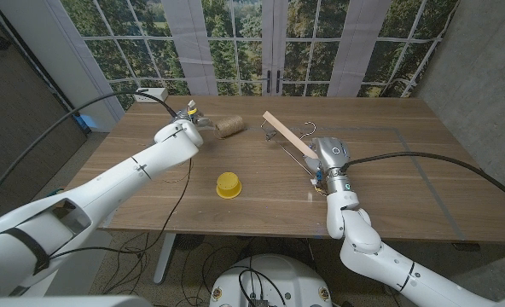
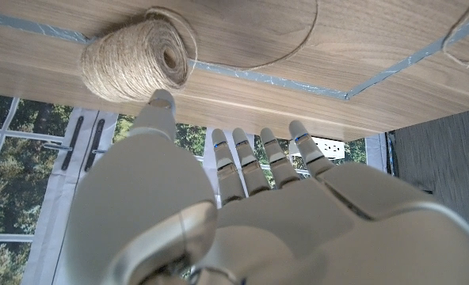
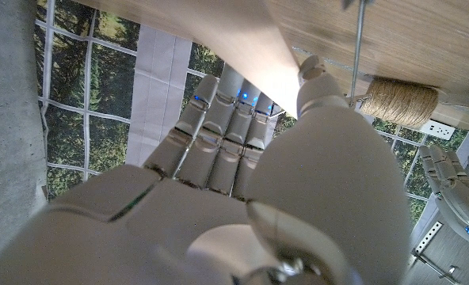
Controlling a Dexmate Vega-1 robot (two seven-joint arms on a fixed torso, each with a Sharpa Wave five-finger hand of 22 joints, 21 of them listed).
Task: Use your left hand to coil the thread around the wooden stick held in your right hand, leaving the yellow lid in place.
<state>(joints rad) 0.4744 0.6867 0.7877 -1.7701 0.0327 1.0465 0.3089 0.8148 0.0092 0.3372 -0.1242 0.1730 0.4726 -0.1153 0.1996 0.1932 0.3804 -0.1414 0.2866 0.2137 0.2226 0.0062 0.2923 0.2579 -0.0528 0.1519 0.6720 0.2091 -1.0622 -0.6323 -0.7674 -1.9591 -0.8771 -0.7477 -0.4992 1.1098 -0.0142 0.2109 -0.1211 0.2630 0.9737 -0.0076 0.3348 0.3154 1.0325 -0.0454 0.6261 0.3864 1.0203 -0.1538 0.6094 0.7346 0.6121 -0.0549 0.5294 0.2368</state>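
Note:
A spool of brown thread (image 1: 229, 127) lies on its side at the back middle of the wooden table (image 1: 389, 196). My left hand (image 1: 184, 132) is just left of it, fingers spread and holding nothing; its thumb tip (image 2: 162, 100) is right at the spool (image 2: 135, 59). A loose strand of thread (image 2: 276, 58) curves away over the tabletop. My right hand (image 1: 331, 158) grips the near end of a flat wooden stick (image 1: 287, 135), which slants up and back toward the spool. The stick (image 3: 250, 47) sits between thumb and fingers. The yellow lid (image 1: 228, 184) sits in front.
Thin tape lines (image 2: 393, 67) mark a rectangle on the tabletop. A white power box (image 1: 153, 92) stands at the back left edge, with a black cable (image 1: 99, 102) arching over the left arm. Windows stand behind the table, and a grey wall is on the right.

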